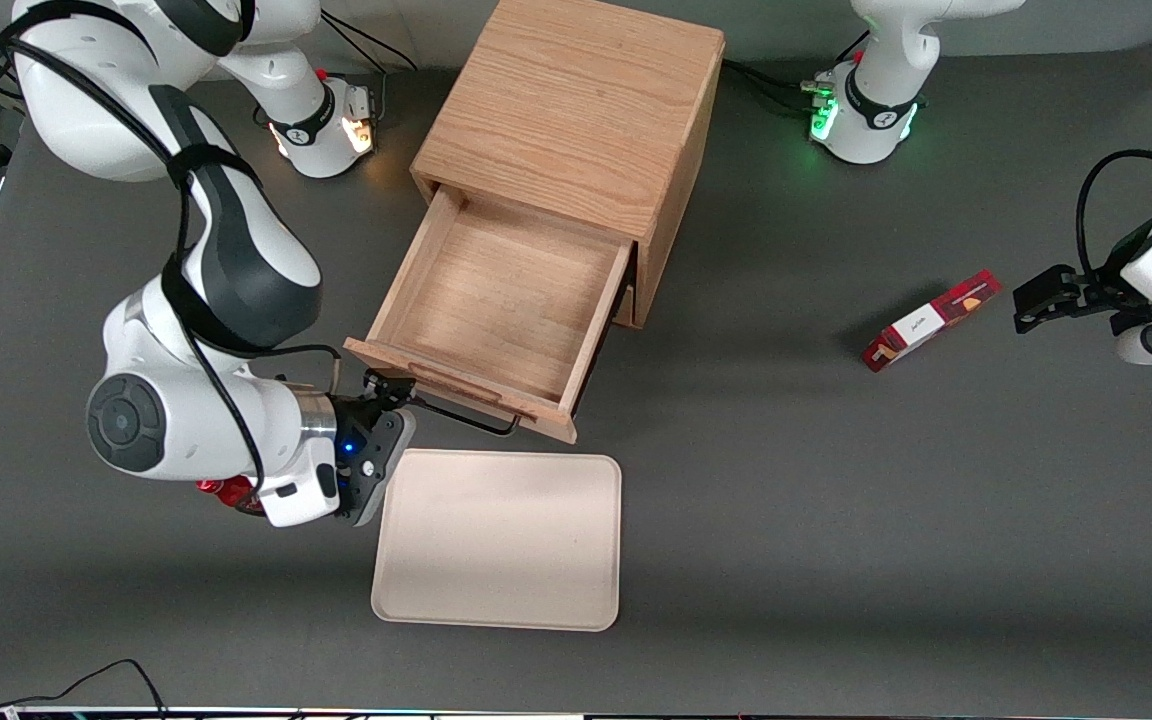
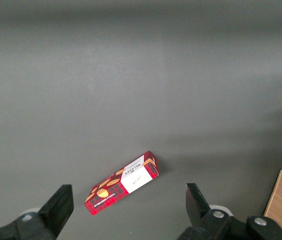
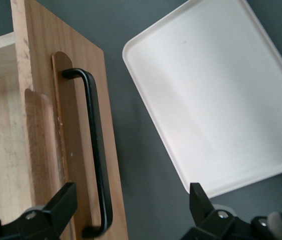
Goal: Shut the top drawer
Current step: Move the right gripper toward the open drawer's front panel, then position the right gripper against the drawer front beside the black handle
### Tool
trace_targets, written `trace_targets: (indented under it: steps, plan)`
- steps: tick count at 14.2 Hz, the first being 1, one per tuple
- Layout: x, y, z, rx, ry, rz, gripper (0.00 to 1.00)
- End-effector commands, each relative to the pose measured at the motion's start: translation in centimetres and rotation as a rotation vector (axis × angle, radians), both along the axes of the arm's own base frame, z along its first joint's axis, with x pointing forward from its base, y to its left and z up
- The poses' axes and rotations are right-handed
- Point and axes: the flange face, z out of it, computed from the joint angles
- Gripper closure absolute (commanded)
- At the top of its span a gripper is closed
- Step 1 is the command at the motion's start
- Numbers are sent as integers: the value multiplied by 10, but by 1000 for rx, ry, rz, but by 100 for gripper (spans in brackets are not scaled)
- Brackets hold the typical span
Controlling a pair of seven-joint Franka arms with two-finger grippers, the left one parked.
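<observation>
The top drawer [image 1: 506,290] of the light-oak cabinet [image 1: 576,100] stands pulled far out, and its shallow box shows nothing inside. Its front panel [image 3: 43,85] carries a wooden lip and a black wire handle [image 1: 466,418] [image 3: 96,150]. My gripper [image 1: 388,388] [image 3: 130,202] is open, just in front of the drawer front, at the handle's end toward the working arm. In the right wrist view that end of the handle lies between the two fingers, close to one fingertip [image 3: 64,200]. Nothing is gripped.
A cream tray [image 1: 501,540] [image 3: 216,95] lies on the table, nearer the front camera than the drawer front and close beside my gripper. A red box [image 1: 931,320] [image 2: 123,182] lies toward the parked arm's end. Something small and red [image 1: 226,490] shows under my wrist.
</observation>
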Motion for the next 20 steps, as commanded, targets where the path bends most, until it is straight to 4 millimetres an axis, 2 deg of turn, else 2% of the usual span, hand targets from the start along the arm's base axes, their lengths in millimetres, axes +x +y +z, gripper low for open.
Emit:
trace_targets:
  steps: [1, 5, 11, 20]
  plan:
    - [5, 5, -9, 34, 22, -23, 0]
    - [5, 15, -34, 27, 64, -56, 0]
    - [0, 17, -35, 36, 97, -47, 0]
    - [-3, 21, -60, 22, 130, -60, 0]
